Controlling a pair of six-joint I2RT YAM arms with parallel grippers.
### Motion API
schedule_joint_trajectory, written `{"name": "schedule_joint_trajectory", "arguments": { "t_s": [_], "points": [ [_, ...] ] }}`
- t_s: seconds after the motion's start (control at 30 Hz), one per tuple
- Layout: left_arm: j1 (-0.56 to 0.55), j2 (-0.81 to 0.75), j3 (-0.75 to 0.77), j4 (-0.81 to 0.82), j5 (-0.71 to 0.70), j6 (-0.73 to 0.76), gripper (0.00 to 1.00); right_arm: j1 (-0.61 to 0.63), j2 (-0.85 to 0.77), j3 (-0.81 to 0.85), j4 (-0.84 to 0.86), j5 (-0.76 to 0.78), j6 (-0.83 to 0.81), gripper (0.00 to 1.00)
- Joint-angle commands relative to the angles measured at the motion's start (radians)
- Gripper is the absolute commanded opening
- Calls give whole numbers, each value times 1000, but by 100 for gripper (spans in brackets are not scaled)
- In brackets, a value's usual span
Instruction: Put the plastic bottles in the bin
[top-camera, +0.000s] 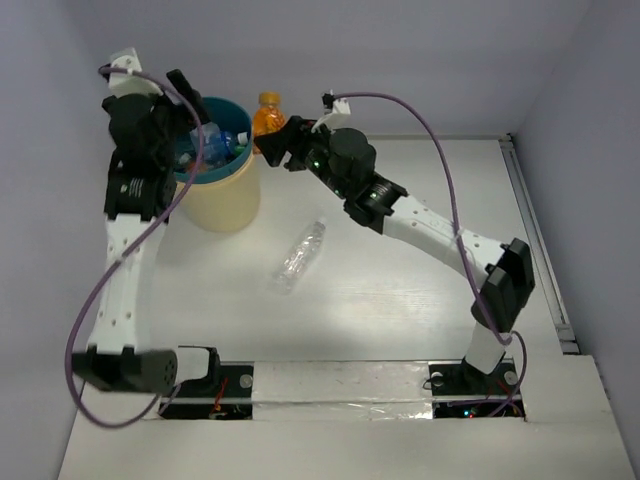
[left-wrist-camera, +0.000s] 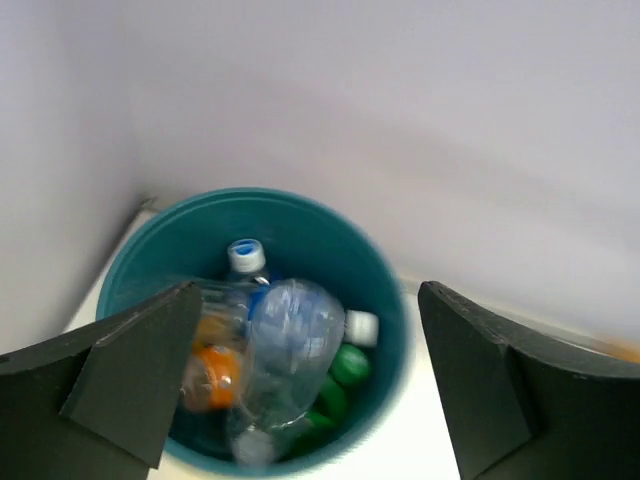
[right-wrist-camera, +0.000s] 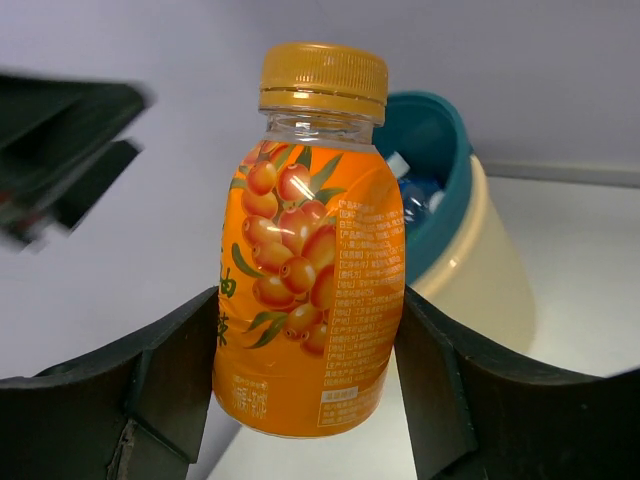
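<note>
1. The round bucket-like bin (top-camera: 228, 198) (left-wrist-camera: 300, 225) (right-wrist-camera: 480, 270), cream-yellow outside with a teal-blue rim and inside, stands towards the far left of the white table (top-camera: 400, 300).
2. The left claw (top-camera: 185, 100) (left-wrist-camera: 310, 330) hangs right above the bin's mouth. It is released, its dark fingers (left-wrist-camera: 150, 370) spread wide with nothing between them.
3. Inside the bin I see a crumpled clear bottle (left-wrist-camera: 285, 350), blurred, on top. A blue-capped bottle (left-wrist-camera: 245, 258) lies behind it, a small orange bottle (left-wrist-camera: 210, 375) to its left and a green bottle (left-wrist-camera: 340, 375) to its right.
4. Just right of the bin, by its far side, the right claw (top-camera: 275, 140) (right-wrist-camera: 305, 330) grasps an upright orange plastic bottle with a berry label (top-camera: 267, 115) (right-wrist-camera: 310, 280). One finger presses on each side.
5. A clear plastic bottle (top-camera: 300, 255) lies on its side on the table, nearer than the bin and to its right, apart from both claws.
</note>
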Motion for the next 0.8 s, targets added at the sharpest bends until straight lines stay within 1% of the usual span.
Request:
{"name": "schedule_joint_trajectory", "arguments": {
  "t_s": [0.0, 0.03, 0.07, 0.1, 0.13, 0.17, 0.2, 0.27, 0.4, 0.5, 0.53, 0.6, 0.63, 0.67, 0.7, 0.73, 0.77],
  "points": [
    [-2, -197, -135, 35, 165, -97, 84, 6, 110, 151, 70, -56, -11, 37],
    [-2, -233, -167, 31, 177, -103, 81, 6, 142, 241, 60, -58, -13, 37],
    [-2, -269, -198, 21, 177, -109, 75, 6, 178, 294, 47, -60, -14, 37],
    [-2, -338, -259, 15, 212, -121, 72, 6, 214, 352, 1, -64, -31, 37],
    [-2, -368, -287, 6, 223, -121, 70, 6, 301, 485, -28, -66, -42, 37],
    [-2, -419, -328, -21, 229, -123, 65, 6, 348, 556, -58, -69, -47, 38],
    [-2, -444, -345, -37, 231, -121, 64, 6, 395, 629, -125, -69, -56, 38],
    [-2, -512, -394, -75, 228, -115, 62, 6, 509, 798, -154, -77, -59, 38],
    [-2, -605, -430, -103, 199, -121, 62, 6, 604, 914, -118, -66, -56, 40],
    [-2, -633, -421, -108, 211, -132, 62, 6, 647, 934, -41, -32, -34, 43],
    [-2, -632, -416, -111, 215, -132, 62, 6, 669, 958, -35, -26, -19, 49],
    [-2, -626, -413, -117, 231, -135, 63, 6, 740, 1042, -61, -11, 5, 56],
    [-2, -626, -415, -118, 237, -137, 63, 6, 753, 1049, -65, -9, 10, 65],
    [-2, -627, -418, -117, 245, -141, 64, 6, 755, 1040, -64, -8, 13, 71],
    [-2, -630, -425, -117, 257, -147, 65, 6, 743, 1002, -58, 2, 16, 82],
    [-2, -633, -430, -117, 266, -152, 66, 6, 735, 983, -58, 5, 13, 85],
    [-2, -633, -433, -121, 278, -155, 73, 6, 729, 972, -58, 5, 9, 88]
  ]
}}
